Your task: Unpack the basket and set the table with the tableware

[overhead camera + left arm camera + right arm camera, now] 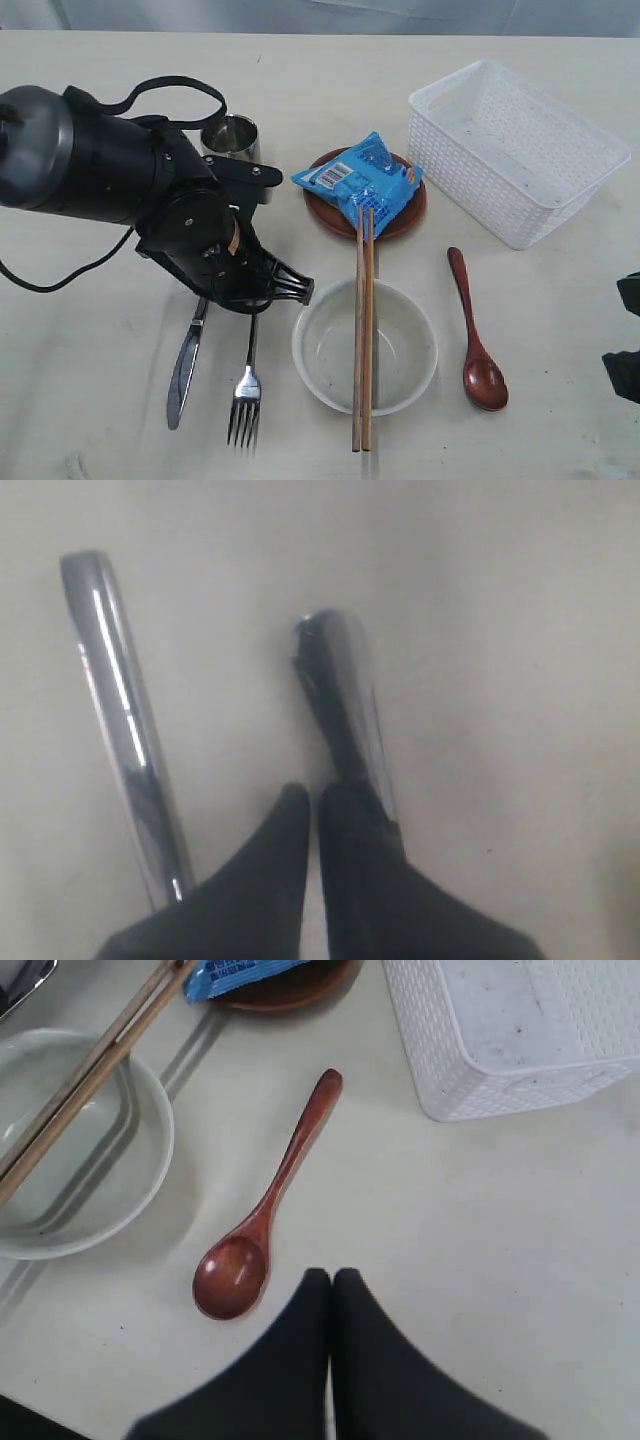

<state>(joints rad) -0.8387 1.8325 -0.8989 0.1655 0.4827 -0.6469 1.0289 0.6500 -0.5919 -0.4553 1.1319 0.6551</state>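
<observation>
The white basket (pixel 470 185) stands empty at the back right. An off-white bowl (pixel 325 350) carries two chopsticks (pixel 364 330) across its rim, with the dark wooden spoon (pixel 475 330) to its right. The knife (pixel 183 375) and fork (pixel 246 390) lie left of the bowl. My left gripper (pixel 245 300) hangs low over their handles. In the left wrist view it (pixel 312 795) is shut on nothing, and one steel handle (pixel 345 700) runs under a finger. The right gripper (pixel 332 1278) is shut well above the table, not touching the spoon.
A brown plate (pixel 325 215) behind the bowl holds a blue snack packet (pixel 362 180). The steel cup (pixel 232 135) stands behind my left arm. A black cable (pixel 60 275) trails over the table at the left. Part of my right arm (pixel 625 360) shows at the right edge.
</observation>
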